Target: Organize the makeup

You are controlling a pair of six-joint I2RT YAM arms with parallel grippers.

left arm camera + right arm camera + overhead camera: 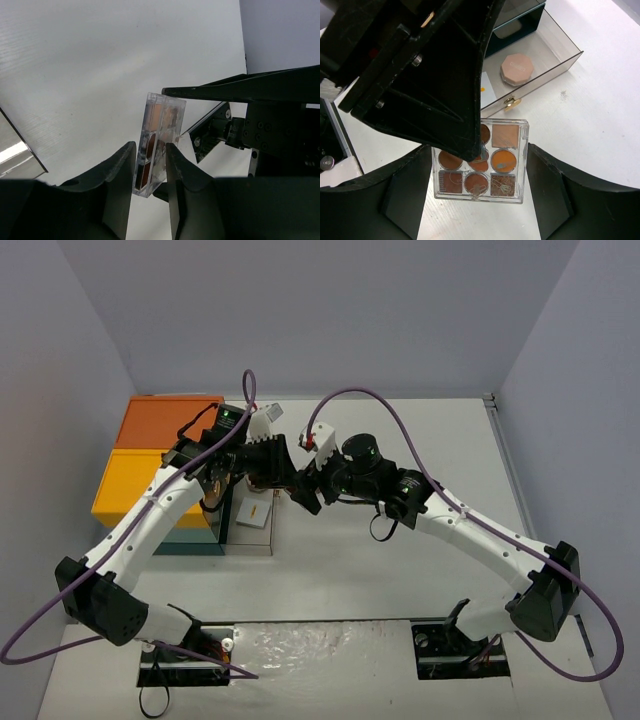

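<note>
A clear square palette (506,162) with brown and orange pans hangs above the table between both grippers. My right gripper (479,149) is shut on its two side edges. My left gripper (151,147) comes from the other side, and its fingers press on the flat faces of the palette (161,122). In the top view the left gripper (283,476) and right gripper (303,492) meet beside the drawer, and the palette is mostly hidden there. A round pink puff (516,68) and a white card (488,86) lie in the open drawer.
The clear open drawer (250,542) juts from a teal box with a yellow lid (135,485) and an orange lid (165,420) at the left. The white card (255,513) lies in it. Grey walls stand on both sides.
</note>
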